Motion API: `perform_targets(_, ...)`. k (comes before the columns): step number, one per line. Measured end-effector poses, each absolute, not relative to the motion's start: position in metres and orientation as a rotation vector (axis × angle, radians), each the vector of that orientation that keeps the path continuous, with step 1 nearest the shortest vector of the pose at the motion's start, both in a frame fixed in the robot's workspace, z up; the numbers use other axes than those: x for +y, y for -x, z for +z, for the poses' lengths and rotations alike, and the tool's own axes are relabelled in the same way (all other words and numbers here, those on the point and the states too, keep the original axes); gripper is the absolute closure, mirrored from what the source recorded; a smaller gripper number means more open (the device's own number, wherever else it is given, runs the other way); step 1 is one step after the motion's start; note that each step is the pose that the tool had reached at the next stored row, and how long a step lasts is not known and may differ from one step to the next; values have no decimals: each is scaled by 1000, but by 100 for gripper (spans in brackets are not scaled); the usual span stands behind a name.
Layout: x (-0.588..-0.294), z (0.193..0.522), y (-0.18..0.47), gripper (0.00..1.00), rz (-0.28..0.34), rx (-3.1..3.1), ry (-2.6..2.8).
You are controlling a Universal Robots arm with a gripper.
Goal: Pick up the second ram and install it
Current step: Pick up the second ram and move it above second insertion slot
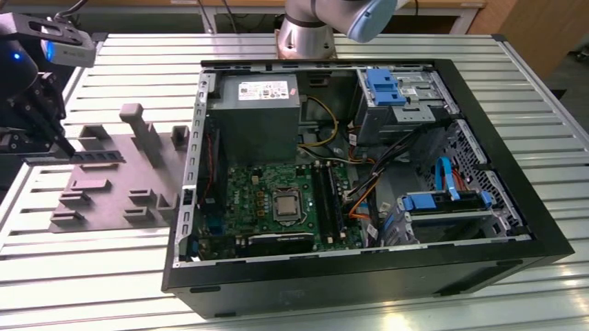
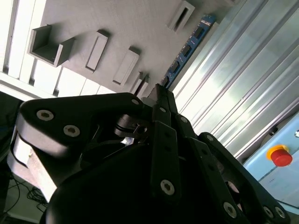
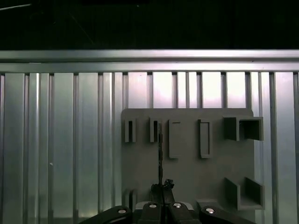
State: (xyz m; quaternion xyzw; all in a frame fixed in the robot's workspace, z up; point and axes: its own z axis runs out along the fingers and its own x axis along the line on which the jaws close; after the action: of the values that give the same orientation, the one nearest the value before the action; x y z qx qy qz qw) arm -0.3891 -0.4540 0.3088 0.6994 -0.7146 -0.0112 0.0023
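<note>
The second ram (image 1: 98,156) is a thin dark stick held in my gripper above the grey moulded tray (image 1: 110,207), at the exterior view's left. In the second wrist view the ram (image 2: 189,49) shows as a blue-green board with black chips. In the first wrist view the ram (image 3: 160,156) is an edge-on thin line running into the fingertips. My gripper (image 1: 70,156) (image 2: 158,92) (image 3: 161,187) is at the stick's middle, fingers pressed together on it. The ram is lifted clear above the tray.
An open computer case (image 1: 515,207) takes up the middle and the exterior view's right, with the green motherboard (image 1: 248,189), its long black slots (image 1: 324,196), cables and blue drive bays. Raised grey blocks (image 1: 138,124) stand on the tray. The ribbed metal table (image 1: 92,276) lies beneath.
</note>
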Motion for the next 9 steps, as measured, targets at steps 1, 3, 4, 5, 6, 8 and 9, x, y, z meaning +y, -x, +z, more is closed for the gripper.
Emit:
perform_targets(1, -454, 310, 389, 89, -35, -2242, -2194)
perform_targets(3, -454, 312, 389, 89, -35, -2242, -2194)
perform_targets(4, -454, 313, 389, 89, -35, -2242, -2194)
perform_targets(5, -454, 314, 389, 89, -35, -2242, -2194)
perform_targets(6, -454, 315, 389, 89, -35, -2242, -2194)
perform_targets(8, -454, 317, 389, 89, -35, -2242, -2194)
perform_targets(9, -454, 318, 389, 89, -35, -2242, -2194)
